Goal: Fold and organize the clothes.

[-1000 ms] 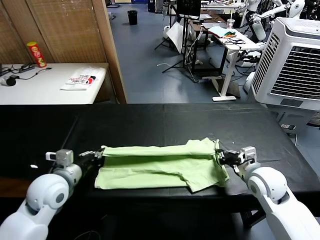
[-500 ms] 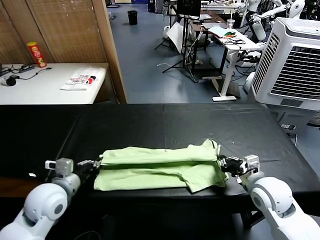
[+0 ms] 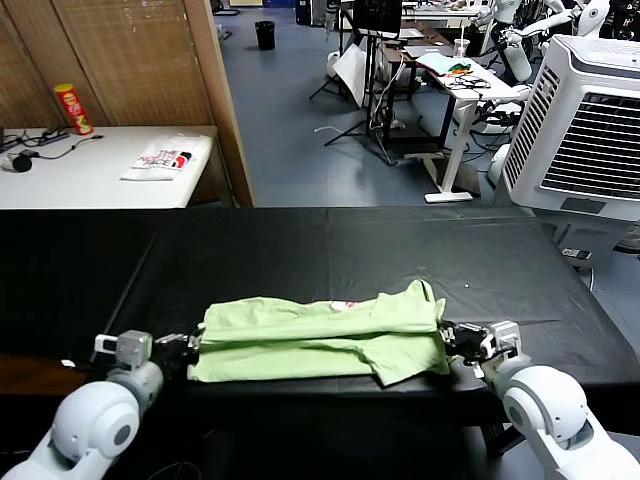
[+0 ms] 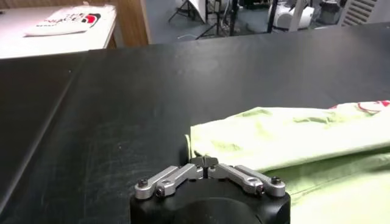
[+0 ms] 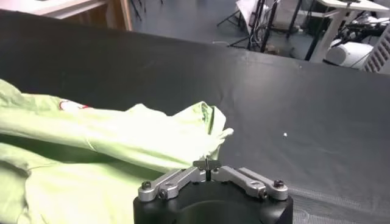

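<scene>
The pale green shirt (image 3: 320, 335) lies folded lengthwise in a long band near the front edge of the black table (image 3: 350, 240). A bit of its pink-and-white print (image 3: 343, 304) peeks out at the upper fold. My left gripper (image 3: 190, 347) is at the band's left end, and in the left wrist view its jaws (image 4: 204, 161) are pressed together at the edge of the shirt (image 4: 292, 134). My right gripper (image 3: 450, 338) is at the right end by the sleeve. Its tips (image 5: 207, 164) meet on the hem of the shirt (image 5: 109, 146).
A white side table (image 3: 60, 170) at the back left carries a red can (image 3: 72, 108) and a white printed cloth (image 3: 165, 157). A wooden partition (image 3: 150, 60) stands behind it and a white air cooler (image 3: 590, 120) at the right. The shirt lies close to the table's front edge.
Both grippers have moved a little, with the shirt still at about the same place on the table. The upper layer has settled over the lower one, and the pink print now shows at the fold.
</scene>
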Tool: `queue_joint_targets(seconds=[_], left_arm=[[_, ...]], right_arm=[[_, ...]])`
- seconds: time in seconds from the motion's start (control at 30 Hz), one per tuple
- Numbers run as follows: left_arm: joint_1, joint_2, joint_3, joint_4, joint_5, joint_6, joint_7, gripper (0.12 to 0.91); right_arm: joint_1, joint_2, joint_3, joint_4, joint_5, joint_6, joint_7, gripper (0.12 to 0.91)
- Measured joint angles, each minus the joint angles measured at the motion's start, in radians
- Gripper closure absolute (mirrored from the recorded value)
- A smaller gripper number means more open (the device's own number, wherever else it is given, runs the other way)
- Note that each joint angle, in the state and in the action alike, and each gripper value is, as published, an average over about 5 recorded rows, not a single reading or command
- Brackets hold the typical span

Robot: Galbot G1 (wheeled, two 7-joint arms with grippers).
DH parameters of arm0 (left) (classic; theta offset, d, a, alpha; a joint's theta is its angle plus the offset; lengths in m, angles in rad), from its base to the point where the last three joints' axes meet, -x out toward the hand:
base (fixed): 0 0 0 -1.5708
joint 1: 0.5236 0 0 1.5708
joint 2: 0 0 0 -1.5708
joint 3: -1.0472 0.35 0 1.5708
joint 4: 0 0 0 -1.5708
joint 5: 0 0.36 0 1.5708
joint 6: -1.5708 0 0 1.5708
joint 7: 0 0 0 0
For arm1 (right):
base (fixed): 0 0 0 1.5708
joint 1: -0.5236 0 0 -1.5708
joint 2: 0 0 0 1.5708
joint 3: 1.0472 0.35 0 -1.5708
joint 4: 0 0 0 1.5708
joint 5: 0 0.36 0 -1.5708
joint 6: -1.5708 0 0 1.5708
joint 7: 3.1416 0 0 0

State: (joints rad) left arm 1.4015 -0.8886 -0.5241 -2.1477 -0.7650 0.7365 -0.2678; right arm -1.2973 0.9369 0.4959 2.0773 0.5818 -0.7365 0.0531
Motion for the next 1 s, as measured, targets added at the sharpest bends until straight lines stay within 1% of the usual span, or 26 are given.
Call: queue_joint_targets(seconds=[0.07,0.1,0.13,0.2,0.23,0.33,0.37,0.43,0.67,0.83,1.0], left_arm=[[0.004,-0.004,-0.004,-0.007,0.0,0.0,0.0,0.808],[0.006,-0.005,-0.006,-0.011,0.0,0.0,0.0,0.759],[0.007,-0.006,-0.009,-0.015,0.0,0.0,0.0,0.694],[0.009,-0.007,-0.016,-0.024,-0.001,0.0,0.0,0.593],[0.008,-0.008,-0.02,-0.027,-0.002,0.0,0.0,0.526],[-0.007,-0.015,-0.03,-0.027,-0.01,0.0,0.006,0.355],[-0.016,-0.018,-0.031,-0.022,-0.016,0.0,0.008,0.309],[-0.042,-0.027,-0.03,-0.006,-0.029,0.0,0.008,0.247],[-0.169,-0.069,0.002,0.104,-0.064,0.0,0.003,0.232],[-0.218,-0.104,0.026,0.179,-0.07,0.0,0.004,0.232],[-0.238,-0.128,0.035,0.231,-0.07,0.0,0.009,0.232]], right_arm=[[0.001,0.0,0.014,0.01,0.003,0.0,0.0,0.686],[0.004,0.0,0.023,0.014,0.005,0.0,0.001,0.636],[0.009,0.0,0.03,0.016,0.007,0.0,0.003,0.569],[0.024,0.004,0.041,0.014,0.007,0.0,0.012,0.469],[0.034,0.007,0.043,0.009,0.005,0.0,0.019,0.403],[0.078,0.025,0.031,-0.021,-0.014,0.0,0.034,0.276],[0.095,0.033,0.022,-0.034,-0.024,0.0,0.036,0.253],[0.134,0.051,-0.002,-0.066,-0.043,0.0,0.035,0.234],[0.26,0.107,-0.102,-0.191,-0.087,0.0,0.017,0.236],[0.321,0.134,-0.164,-0.263,-0.088,0.0,0.013,0.329],[0.35,0.156,-0.195,-0.316,-0.088,0.0,0.016,0.379]])
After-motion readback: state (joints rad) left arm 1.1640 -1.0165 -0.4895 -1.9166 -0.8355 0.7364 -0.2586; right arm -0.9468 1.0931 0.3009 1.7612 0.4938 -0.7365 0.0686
